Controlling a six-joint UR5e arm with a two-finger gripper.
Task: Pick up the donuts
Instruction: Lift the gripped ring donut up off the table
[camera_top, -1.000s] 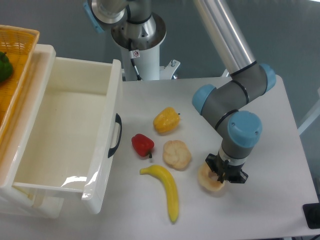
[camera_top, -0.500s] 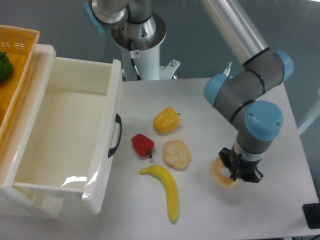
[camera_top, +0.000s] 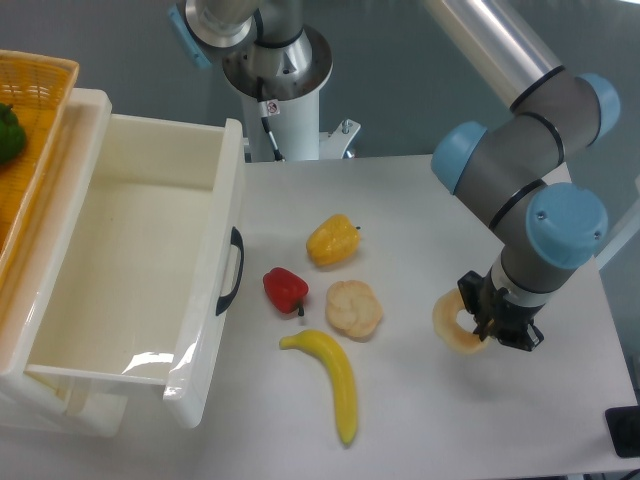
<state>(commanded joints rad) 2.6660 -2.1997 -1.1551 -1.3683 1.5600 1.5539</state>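
At the far left we see a wicker basket (camera_top: 40, 75) holding a green item (camera_top: 8, 133), and beside it a white open drawer (camera_top: 130, 270) with a dark handle (camera_top: 233, 270). These play no part in the grasp.

Moving right across the counter (camera_top: 400, 420), we find a red pepper (camera_top: 285, 289), a yellow pepper (camera_top: 333, 241), a banana (camera_top: 330, 378) and a pale lobed pastry-like toy (camera_top: 354, 308). All lie well apart from the task's thing.

At the right, the hand (camera_top: 492, 322) is pinching the donuts (camera_top: 455, 325) at the ring's right side; one finger appears to pass through the centre hole and the other to bear on the outer rim, though the exact contact is partly hidden. The ring stands tilted on edge and looks raised off the counter, although we cannot confirm clearance.

We judge the donut to be a light, hollow plastic toy:
- Stiff enough to hold shape under a pinch.
- Smooth, so likely slippery at the rounded wall.
- Not fragile.

We judge the through-hole wall grip to be the sound one, since the ring cannot slide sideways out of it. Rotation about the pinch point is the main risk.
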